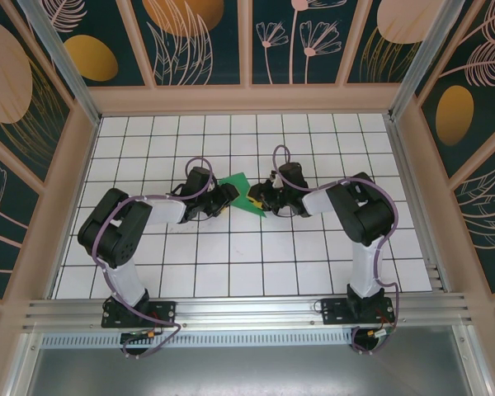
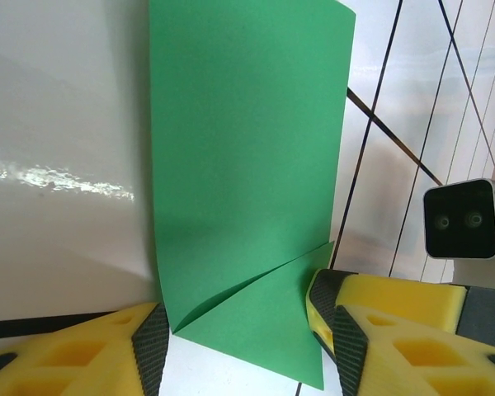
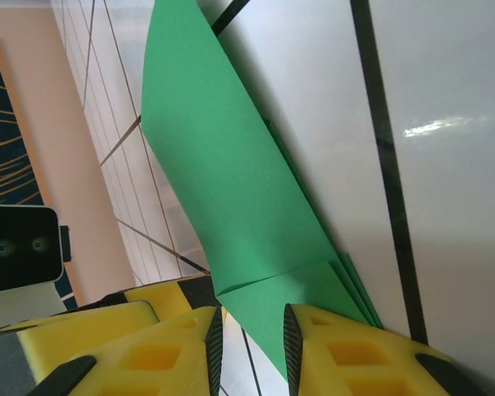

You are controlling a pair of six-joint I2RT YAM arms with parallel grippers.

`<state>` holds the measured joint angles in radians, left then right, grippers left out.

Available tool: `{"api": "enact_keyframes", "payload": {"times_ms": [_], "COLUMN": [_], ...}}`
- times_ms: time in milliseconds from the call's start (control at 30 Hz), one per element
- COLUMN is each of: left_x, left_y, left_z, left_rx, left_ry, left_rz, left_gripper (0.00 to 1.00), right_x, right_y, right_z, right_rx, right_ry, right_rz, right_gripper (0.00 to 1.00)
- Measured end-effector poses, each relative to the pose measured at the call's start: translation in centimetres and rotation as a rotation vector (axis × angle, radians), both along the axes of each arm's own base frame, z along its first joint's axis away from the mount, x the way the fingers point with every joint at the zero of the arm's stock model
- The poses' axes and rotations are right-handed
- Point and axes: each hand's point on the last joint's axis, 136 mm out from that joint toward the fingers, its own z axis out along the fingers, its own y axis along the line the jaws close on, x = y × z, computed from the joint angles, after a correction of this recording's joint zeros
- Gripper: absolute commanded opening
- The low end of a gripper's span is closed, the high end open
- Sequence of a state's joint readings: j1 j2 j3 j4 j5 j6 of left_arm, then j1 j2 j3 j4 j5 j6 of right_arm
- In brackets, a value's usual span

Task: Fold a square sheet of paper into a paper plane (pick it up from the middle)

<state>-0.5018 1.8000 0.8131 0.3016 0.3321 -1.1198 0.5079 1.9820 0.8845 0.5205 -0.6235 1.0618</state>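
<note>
Left hand [image 2: 239,330] straddling paper [image 2: 247,148], white tiled table [image 2: 66,99]

I'm looking down at a table [image 1: 256,264] topped with glossy white tiles split by thin dark grid lines. Three walls box it in: the back wall [image 1: 198,41], left wall [image 1: 16,124] and right wall [image 1: 470,124] are dark teal panels printed with orange discs and pale leaf and flower outlines, set in pale peach framing strips [image 1: 245,41]. A peach ledge [image 1: 247,99] runs along the table's far edge. Slanted aluminium posts [image 1: 59,58] stand at both far corners. Along the near edge I see a ribbed aluminium rail [image 1: 247,312], a perforated strip [image 1: 247,337] and a dull grey metal sheet [image 1: 247,371]. On my left wrist feed, overhead light glares off a tile [image 2: 66,177]
</note>
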Motion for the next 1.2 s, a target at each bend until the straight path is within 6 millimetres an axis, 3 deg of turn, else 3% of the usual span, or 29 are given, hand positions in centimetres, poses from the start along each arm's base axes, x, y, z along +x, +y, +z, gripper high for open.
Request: {"api": "enact_keyframes", "payload": {"times_ms": [433, 633, 733, 833, 1033, 1200], "left_x": [0.0, 0.3, 0.4, 0.4, 0.4, 0.5], "left_y": [-0.6, -0.8, -0.8, -0.9, -1.0, -1.0], "left_z": [-0.2, -0.3, -0.5, -0.4, -0.4, -0.2], "left_rx": [-0.024, -0.029, -0.027, -0.028, -0.029, -0.028], "left_ry": [0.020, 0.023, 0.025, 0.023, 0.018, 0.018], "left_rz": [-0.015, -0.012, -0.013, -0.013, -0.017, -0.017], "left_gripper": [0.42, 0.23, 0.11, 0.03, 0.00, 0.00], "right_x": [0.0, 0.1, -0.1, 0.2, 1.6, 1.0], "right_y": [-0.4, -0.6, -0.5, -0.4, -2.4, -3.5], "right_z": [0.3, 0.3, 0.4, 1.0, 1.8, 4.6], "right_rx": [0.080, 0.086, 0.076, 0.048, -0.167, -0.351], "right_ry": [0.039, 0.034, 0.001, -0.066, -0.304, -0.602], "right_rz": [-0.024, -0.019, 0.011, 0.046, 0.055, 0.105], "right_gripper": [0.29, 0.32, 0.40, 0.49, 0.54, 0.58]}}
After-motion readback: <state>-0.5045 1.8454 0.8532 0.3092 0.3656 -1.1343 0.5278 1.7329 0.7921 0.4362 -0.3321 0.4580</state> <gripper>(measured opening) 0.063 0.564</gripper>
